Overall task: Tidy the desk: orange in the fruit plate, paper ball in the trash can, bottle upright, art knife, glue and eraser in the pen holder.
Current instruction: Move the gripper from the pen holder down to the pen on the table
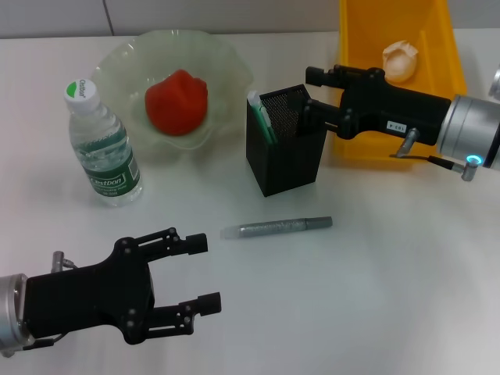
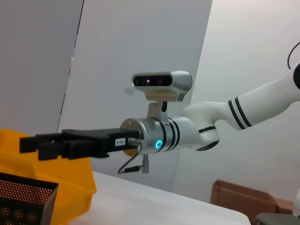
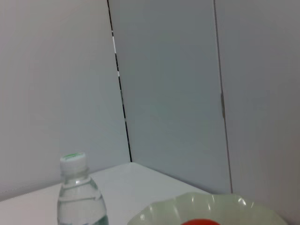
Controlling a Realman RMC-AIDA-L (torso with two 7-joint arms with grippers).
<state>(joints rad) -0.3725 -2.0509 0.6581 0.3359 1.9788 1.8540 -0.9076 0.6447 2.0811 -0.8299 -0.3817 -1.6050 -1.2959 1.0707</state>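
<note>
The right gripper point(image 1: 314, 94) is held with fingers spread directly over the black mesh pen holder point(image 1: 287, 152), in which a green-and-white glue stick point(image 1: 261, 116) stands. The silver art knife point(image 1: 276, 226) is seen lying on the table point(image 1: 391, 273), between the pen holder and the left gripper point(image 1: 201, 273), whose fingers are spread with nothing held. The orange point(image 1: 176, 101) is found in the fruit plate point(image 1: 226, 66), the upright bottle point(image 1: 101, 148) beside it, the paper ball point(image 1: 400, 59) in the yellow bin point(image 1: 445, 47).
</note>
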